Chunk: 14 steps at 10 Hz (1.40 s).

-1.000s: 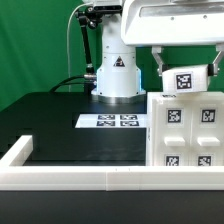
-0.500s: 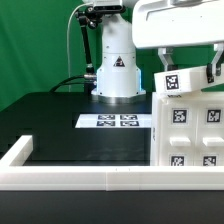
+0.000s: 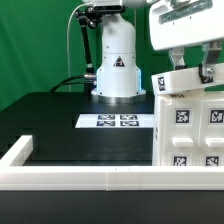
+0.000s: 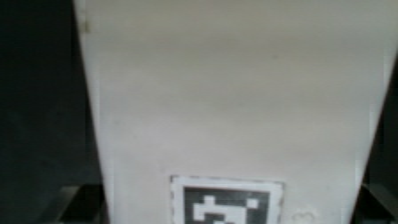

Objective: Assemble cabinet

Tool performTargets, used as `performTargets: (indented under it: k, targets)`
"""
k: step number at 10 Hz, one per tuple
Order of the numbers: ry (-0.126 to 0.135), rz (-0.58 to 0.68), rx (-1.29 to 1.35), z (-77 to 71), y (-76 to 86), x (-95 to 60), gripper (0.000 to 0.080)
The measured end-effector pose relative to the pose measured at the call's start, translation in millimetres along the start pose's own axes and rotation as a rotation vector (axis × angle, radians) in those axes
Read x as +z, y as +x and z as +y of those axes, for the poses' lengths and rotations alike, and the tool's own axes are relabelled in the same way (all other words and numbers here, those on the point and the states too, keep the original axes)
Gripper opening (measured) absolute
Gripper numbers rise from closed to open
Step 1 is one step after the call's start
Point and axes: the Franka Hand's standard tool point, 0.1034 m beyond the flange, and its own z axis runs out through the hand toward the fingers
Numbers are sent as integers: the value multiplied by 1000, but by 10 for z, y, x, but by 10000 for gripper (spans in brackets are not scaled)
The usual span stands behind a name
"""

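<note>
In the upper right of the exterior view, the gripper (image 3: 193,68) comes down from the top edge. Its two fingers sit on either side of a small white block (image 3: 188,84) and pinch it tight. The block is tipped a bit, and one black-and-white tag shows on the side that faces the exterior view's left. The bottom of the block looks like it touches the top of the big white cabinet shell (image 3: 196,136), but the spot is small and hard to see.

The cabinet shell stands at the lower right of the exterior view (its right part is cut off by the frame edge). It has two tags near its top and two handles lower down.

The marker board (image 3: 118,121) lies flat on the black table (image 3: 80,142), in the middle of the frame, in front of the robot base (image 3: 116,72). A long low white rail (image 3: 70,178) runs along the bottom of the frame.

In the wrist view, a tall white part (image 4: 222,90) fills most of the picture, with one tag (image 4: 226,205) on it.
</note>
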Motion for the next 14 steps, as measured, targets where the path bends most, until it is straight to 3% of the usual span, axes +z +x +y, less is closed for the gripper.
performTargets:
  k: [3,5,7,10,13,14]
  targets:
    - [1,-4,88,-12,-12,0,557]
    - [3,-9,79,-15,-24,0,758]
    - [22,-19,58,-48,-31,-78,791]
    - [66,-49,34,-85,-54,-330,796]
    - [60,-48,-4,-72,-67,-297,796]
    - [45,-46,-61,-88,-107,-307,796]
